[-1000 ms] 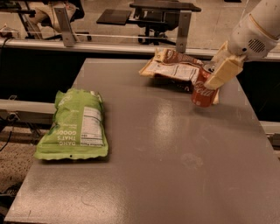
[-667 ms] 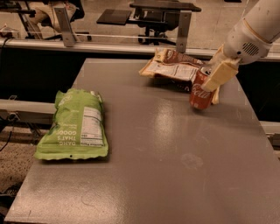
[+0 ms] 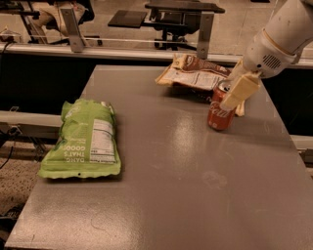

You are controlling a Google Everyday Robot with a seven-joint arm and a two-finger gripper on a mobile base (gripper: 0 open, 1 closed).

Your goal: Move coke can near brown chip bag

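Observation:
The red coke can (image 3: 218, 115) stands on the grey table (image 3: 186, 185) at the back right, just in front of the brown chip bag (image 3: 191, 74), which lies flat at the far edge with its white label panel up. My gripper (image 3: 233, 105) comes down from the upper right. Its cream fingers (image 3: 240, 91) open at the upper right side of the can. The can's silver top is partly hidden by the near finger. A small gap separates the can from the bag.
A lime-green chip bag (image 3: 86, 139) lies flat near the table's left edge. Behind the table run a metal rail (image 3: 122, 51) and office chairs (image 3: 178, 14). The table's right edge is close to the can.
The gripper and the can have shifted slightly left and toward the front, staying just in front of the brown bag. The bags have not moved.

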